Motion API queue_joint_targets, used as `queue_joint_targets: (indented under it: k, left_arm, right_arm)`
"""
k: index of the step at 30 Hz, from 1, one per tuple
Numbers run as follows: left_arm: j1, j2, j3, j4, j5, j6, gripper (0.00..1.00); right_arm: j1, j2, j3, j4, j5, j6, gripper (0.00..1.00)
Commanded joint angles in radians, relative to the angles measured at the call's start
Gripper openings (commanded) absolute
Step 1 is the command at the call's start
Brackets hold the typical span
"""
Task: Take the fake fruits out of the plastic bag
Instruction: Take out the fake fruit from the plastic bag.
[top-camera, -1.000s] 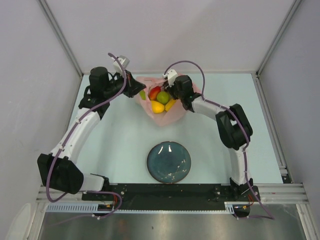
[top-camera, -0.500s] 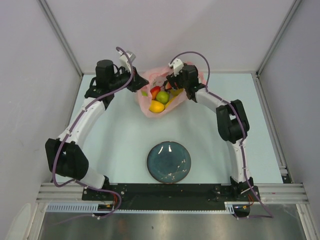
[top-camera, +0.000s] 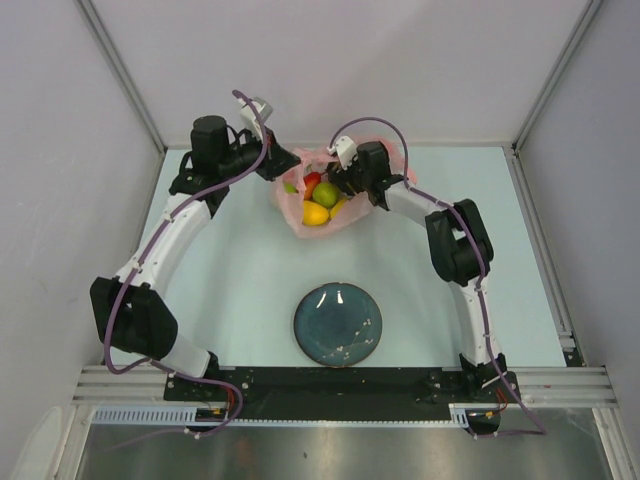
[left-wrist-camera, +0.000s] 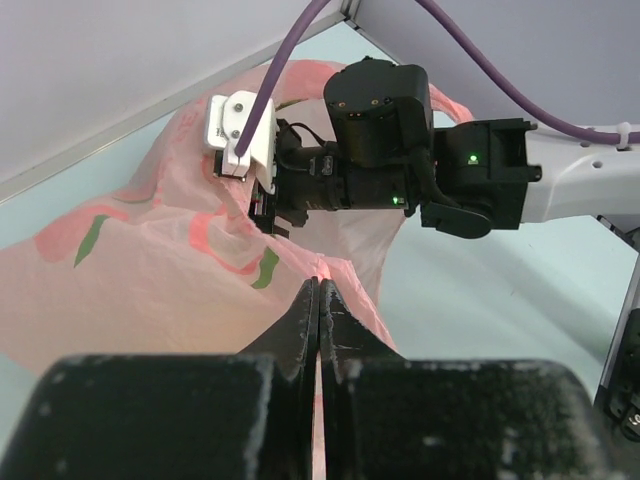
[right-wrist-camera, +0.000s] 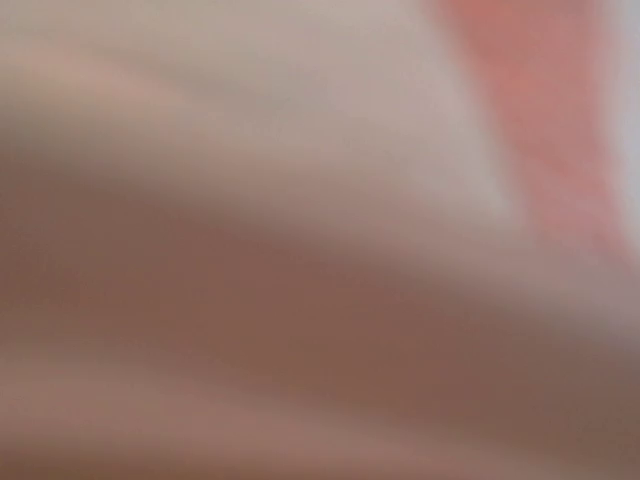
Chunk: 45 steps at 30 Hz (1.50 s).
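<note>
Pink plastic bag (top-camera: 300, 226) sits at the far side of the table (top-camera: 240, 280), holding a green apple (top-camera: 325, 193), yellow mango (top-camera: 316, 214) and red fruit (top-camera: 310, 182). Left gripper (left-wrist-camera: 318, 290) is pinched together on the bag's film. Right gripper (top-camera: 338, 182) reaches into the bag, and it is apart.

A round dark blue plate (top-camera: 338, 324) lies flat on the pale green table (top-camera: 240, 280), near the front and in the middle. It has a few tiny light specks. Grey walls (top-camera: 330, 60) stand around the table. A silver rail (top-camera: 560, 380) runs along the front.
</note>
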Motion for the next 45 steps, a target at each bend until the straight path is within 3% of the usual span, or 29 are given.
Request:
queue_joint_targets:
  k: [1,7,15,18,22,25,33,39,45]
  left_arm:
    - [-0.008,-0.008,-0.003,0.035,0.042,0.005,0.0]
    - [-0.01,-0.01,-0.01,0.03,0.043,0.011,0.0]
    - [-0.01,-0.017,-0.018,0.025,0.031,0.026,0.0]
    - [-0.011,-0.019,-0.02,0.029,0.028,0.028,0.0]
    - [-0.014,-0.017,-0.026,0.033,0.025,0.026,0.0]
    - [-0.016,-0.016,-0.032,0.035,0.025,0.028,0.0]
    - [-0.017,-0.013,-0.044,0.053,0.019,0.023,0.0]
    - [-0.022,-0.016,-0.05,0.067,0.019,0.017,0.0]
    - [-0.023,-0.028,-0.058,0.065,0.014,0.02,0.0]
  right_arm:
    - [-0.009,0.037,0.042,0.021,0.041,-0.037,0.85]
    - [-0.02,0.177,0.258,-0.172,0.041,-0.066,0.89]
    - [-0.025,0.252,0.329,-0.238,0.074,-0.147,0.89]
    - [-0.023,0.243,0.306,-0.249,0.084,-0.15,0.78]
    - [-0.022,0.191,0.248,-0.185,0.088,-0.141,0.54]
    - [-0.023,0.153,0.219,-0.157,0.071,-0.103,0.42]
    - [-0.015,-0.051,0.155,-0.137,-0.137,0.09,0.31]
    - [0.001,-0.136,0.136,-0.182,-0.2,0.186,0.21]
    - [0.017,-0.228,0.08,-0.185,-0.237,0.268,0.2]
